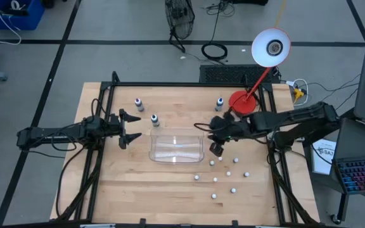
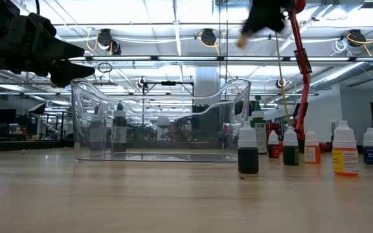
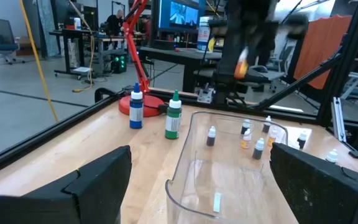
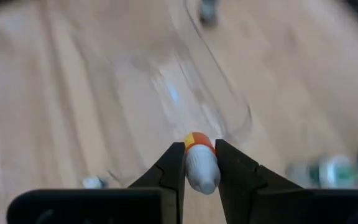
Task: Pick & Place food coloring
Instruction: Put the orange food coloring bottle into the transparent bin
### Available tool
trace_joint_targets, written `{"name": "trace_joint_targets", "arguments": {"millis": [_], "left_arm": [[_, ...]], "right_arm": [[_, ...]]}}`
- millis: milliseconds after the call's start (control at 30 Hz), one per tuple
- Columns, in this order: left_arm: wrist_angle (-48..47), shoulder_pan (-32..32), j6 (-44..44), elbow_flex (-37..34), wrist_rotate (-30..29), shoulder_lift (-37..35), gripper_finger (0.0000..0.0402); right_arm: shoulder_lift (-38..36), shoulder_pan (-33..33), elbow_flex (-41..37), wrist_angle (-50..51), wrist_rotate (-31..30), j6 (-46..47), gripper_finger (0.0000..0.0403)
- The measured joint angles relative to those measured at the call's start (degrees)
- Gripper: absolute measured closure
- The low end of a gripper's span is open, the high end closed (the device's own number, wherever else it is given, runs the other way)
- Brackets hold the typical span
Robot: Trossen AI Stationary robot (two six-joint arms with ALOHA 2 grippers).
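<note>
My right gripper [image 1: 216, 149] hangs high over the right end of the clear plastic tray [image 1: 176, 147], shut on one small food coloring bottle [image 4: 199, 163] that is white with an orange band. Several more small food coloring bottles [image 1: 229, 172] stand upright on the wood to the right of the tray and nearer the front edge. In the low view they form a row [image 2: 345, 150], with a dark one [image 2: 248, 152] in front. My left gripper [image 1: 128, 126] waits open and level, left of the tray, with nothing between its fingers. My right gripper pinches the bottle's white body [image 4: 201, 177] between its two fingers [image 4: 173, 169], just behind the orange band. The bottle lies along the fingers, orange end pointing away from the wrist. The fingers slant down from the table's right. The bottle is lifted clear above the tray's right end.
Four larger bottles stand behind the tray: two at the far left [image 1: 138, 102] [image 1: 154, 118] and two at the far right [image 1: 220, 103]. A red desk lamp's base [image 1: 241, 101] sits at the far right. Bare wood lies in front of the tray.
</note>
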State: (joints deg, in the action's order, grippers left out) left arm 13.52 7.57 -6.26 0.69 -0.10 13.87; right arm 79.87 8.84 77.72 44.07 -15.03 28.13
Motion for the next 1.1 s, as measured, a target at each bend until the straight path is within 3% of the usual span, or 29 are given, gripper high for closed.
{"name": "trace_joint_targets", "arguments": {"millis": [367,467,633,867,1100], "left_arm": [[0.02,0.0,0.0,0.0,0.0,0.0,0.0023],[0.02,0.0,0.0,0.0,0.0,0.0,0.0023],[0.03,0.0,0.0,0.0,0.0,-0.01,0.0023],[0.02,0.0,-0.01,0.0,0.0,-0.01,0.0023],[0.01,0.0,-0.02,0.0,0.02,-0.01,0.0023]], "right_arm": [[29.44,-1.71,46.71,17.94,0.41,-17.92,0.0349],[36.35,-2.53,56.37,19.81,4.3,-20.85,0.0349],[40.39,-4.11,54.03,15.83,10.84,-23.93,0.0349],[46.77,-4.78,48.52,18.79,10.79,-24.74,0.0349],[47.61,-3.49,37.91,16.1,10.8,-22.39,0.0349]]}}
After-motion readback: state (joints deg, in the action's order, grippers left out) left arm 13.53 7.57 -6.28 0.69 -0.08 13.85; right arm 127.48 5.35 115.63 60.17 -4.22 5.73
